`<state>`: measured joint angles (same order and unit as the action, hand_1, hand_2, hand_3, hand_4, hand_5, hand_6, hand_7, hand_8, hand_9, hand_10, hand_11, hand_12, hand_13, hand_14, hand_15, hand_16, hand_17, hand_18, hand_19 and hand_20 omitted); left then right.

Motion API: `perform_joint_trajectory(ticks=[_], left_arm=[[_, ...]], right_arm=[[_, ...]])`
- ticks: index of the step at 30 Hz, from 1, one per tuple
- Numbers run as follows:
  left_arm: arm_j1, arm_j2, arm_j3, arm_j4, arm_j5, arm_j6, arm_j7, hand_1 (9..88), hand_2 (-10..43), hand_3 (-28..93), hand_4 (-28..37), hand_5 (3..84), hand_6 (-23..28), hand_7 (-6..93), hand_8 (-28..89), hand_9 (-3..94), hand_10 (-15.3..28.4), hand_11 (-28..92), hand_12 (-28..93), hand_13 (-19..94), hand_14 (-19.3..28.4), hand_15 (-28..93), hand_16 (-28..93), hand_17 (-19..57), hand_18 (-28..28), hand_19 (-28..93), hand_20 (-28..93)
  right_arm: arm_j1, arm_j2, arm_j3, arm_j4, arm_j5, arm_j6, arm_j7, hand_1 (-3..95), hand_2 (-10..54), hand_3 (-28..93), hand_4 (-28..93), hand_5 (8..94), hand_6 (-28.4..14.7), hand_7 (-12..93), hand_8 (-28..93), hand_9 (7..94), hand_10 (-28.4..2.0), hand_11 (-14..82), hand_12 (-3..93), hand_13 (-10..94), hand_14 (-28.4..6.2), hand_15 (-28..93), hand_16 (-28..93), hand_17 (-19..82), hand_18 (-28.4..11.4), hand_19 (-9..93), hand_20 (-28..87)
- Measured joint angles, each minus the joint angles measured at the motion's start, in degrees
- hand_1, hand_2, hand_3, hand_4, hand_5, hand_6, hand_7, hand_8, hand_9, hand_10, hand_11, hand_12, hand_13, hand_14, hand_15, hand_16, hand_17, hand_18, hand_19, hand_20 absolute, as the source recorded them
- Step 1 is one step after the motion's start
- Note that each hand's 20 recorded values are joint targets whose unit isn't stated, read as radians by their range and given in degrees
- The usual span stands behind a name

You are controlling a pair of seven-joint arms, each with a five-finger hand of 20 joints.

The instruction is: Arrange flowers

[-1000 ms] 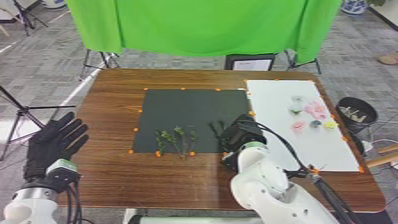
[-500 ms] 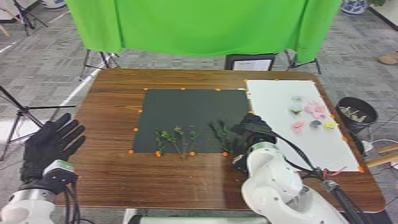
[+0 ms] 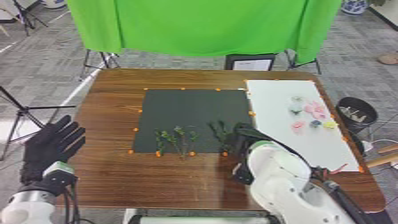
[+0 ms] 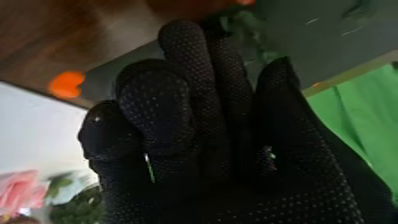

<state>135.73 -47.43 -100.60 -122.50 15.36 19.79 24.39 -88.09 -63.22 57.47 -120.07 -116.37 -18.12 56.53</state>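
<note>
the left hand (image 3: 51, 147) is wide, its fingers straight and spread, at the left edge of the brown wooden surface (image 3: 160, 182). the right hand (image 3: 251, 136) is at the near right corner of the dark mat (image 3: 191, 110); i cannot tell whether it is wide, narrow or holding something. a dark green sprig (image 3: 218, 130) lies on the near right part of the mat, just beside that hand, and in the right wrist view green leaves show behind the glove. more green stems (image 3: 179, 140) lie at the near left part of the mat. on the white sheet (image 3: 306, 150) to the right are pink flowers (image 3: 315, 109) and a yellow flower (image 3: 330, 124), grouped toward its right side.
</note>
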Motion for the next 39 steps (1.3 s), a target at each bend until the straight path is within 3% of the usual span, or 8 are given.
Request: perform_joint_trajectory(ticks=[9,13,17,21,24,27,31,39], left_arm=[[-0.32,-0.33,0.34,0.48,-1.18,-0.04,-0.11,27.4,12.9,75,-26.8,41.0,10.6,14.0,-9,34.2,17.1,21,12,22,16.9,38,-6,-8.2,16.6,39,9],[-0.08,-0.39,0.06,0.48,-1.56,-0.04,0.0,27.4,12.9,75,-26.9,41.0,10.6,14.0,-9,34.1,17.1,21,13,22,17.0,38,-6,-8.2,16.6,39,9],[0.07,-0.45,-0.04,0.44,-1.61,-0.04,0.03,27.3,12.9,76,-26.8,41.0,10.6,13.9,-9,34.1,17.1,21,13,22,17.0,38,-6,-8.3,16.6,39,9],[0.1,-0.46,-0.08,0.4,-1.62,-0.13,0.08,27.3,13.0,75,-26.8,41.0,10.6,13.9,-8,34.1,17.1,21,13,22,17.0,38,-7,-8.3,16.6,39,9],[0.11,-0.43,-0.09,0.34,-1.6,-0.16,0.23,27.3,12.9,75,-26.8,40.8,10.5,13.8,-8,33.9,17.2,21,13,22,17.0,37,-7,-8.3,16.6,39,9],[0.13,-0.27,-0.09,0.04,-1.97,-0.16,0.78,27.2,12.9,75,-26.8,40.8,10.5,13.7,-8,33.8,17.2,21,13,22,17.0,37,-6,-8.3,16.6,39,9],[0.26,0.13,-0.1,-0.48,-1.94,-0.46,1.43,27.2,12.8,75,-26.9,40.7,10.5,13.6,-8,33.8,17.1,21,13,22,17.0,37,-6,-8.3,16.6,39,9],[0.1,0.58,-0.24,-1.19,-2.34,-1.15,2.5,27.2,12.7,76,-26.9,40.8,10.6,13.5,-8,33.2,16.9,21,13,21,16.9,37,-6,-8.3,16.6,39,9]], right_arm=[[-0.38,0.03,-1.87,0.17,-5.73,1.58,0.09,31.8,21.9,77,-17,76.9,-6.1,14,-8,81.6,-19.3,21.8,21.7,80,-13.7,58,30,48,-25.4,93,33],[-0.46,0.83,-2.31,0.17,-8.41,3.65,0.13,25.9,16.1,75,-17,77.7,-6.4,16,-9,82.3,-19.5,21.7,21.2,81,-13.1,56,29,49,-25.6,93,31],[-0.47,3.43,-4.85,0.16,-19.15,13.98,-0.68,24.6,13.7,74,-17,76.7,-6.8,17,-10,79.3,-20.2,19.1,19.7,81,-13.2,52,27,49,-25.1,93,30],[-0.69,6.03,-2.81,-0.27,-26.72,21.71,-1.52,30.6,4.9,75,-19,64.9,-6.7,15,-10,62.6,-18.9,11.6,15.3,73,-13.3,51,26,43,-22.8,92,28],[-2.0,6.85,5.03,-0.51,-23.32,19.77,-4.93,33.8,-3.0,75,-24,53.9,-7.3,12,-11,50.3,-18.3,9.4,13.4,64,-15.0,54,22,39,-23.9,90,28],[-3.15,8.46,13.69,-0.36,-13.72,11.91,-10.4,37.1,-9.2,74,-28,48.4,-6.7,12,-11,45.7,-16.9,8.9,12.9,60,-15.3,57,20,36,-24.4,89,30],[-3.75,12.72,18.28,1.04,-8.23,1.68,-10.66,40.8,-9.5,74,-28,46.6,-6.4,12,-11,43.3,-15.5,8.1,12.5,58,-14.6,58,20,34,-24.3,87,31],[-5.83,15.64,20.64,4.48,-13.86,-1.57,-10.85,51.0,-9.5,77,-28,45.3,-5.6,12,-12,42.3,-13.6,8.1,11.2,59,-11.7,56,27,34,-24.0,84,35]])
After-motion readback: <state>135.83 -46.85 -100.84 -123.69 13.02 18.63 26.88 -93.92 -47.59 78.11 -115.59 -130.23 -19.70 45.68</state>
